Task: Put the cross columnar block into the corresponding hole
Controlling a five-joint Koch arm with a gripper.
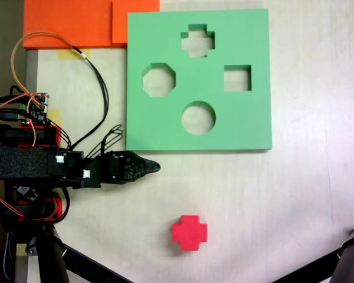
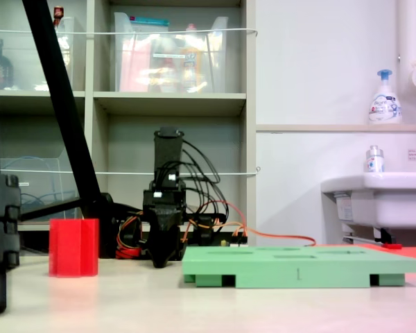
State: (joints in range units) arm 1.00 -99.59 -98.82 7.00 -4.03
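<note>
The red cross columnar block [image 1: 189, 232] stands upright on the pale table, apart from everything, and it shows at the left in the low fixed view as a red column [image 2: 73, 248]. The green foam board [image 1: 224, 124] lies flat beyond it; its plus-shaped hole [image 1: 197, 40] is near the far edge, beside an octagonal, a square and a round cutout. My black gripper [image 1: 152, 167] rests low near the table, just off the board's near left corner, jaws part open, holding nothing. From the low fixed view the gripper [image 2: 163, 261] points down at the table beside the board [image 2: 301, 264].
Orange foam sheets [image 1: 76, 22] lie at the table's far left corner, touching the board's corner. Tripod legs [image 1: 59, 256] cross the near left and near right corners. Loose cables [image 1: 94, 76] loop over the arm base. Open table spreads to the right of the block.
</note>
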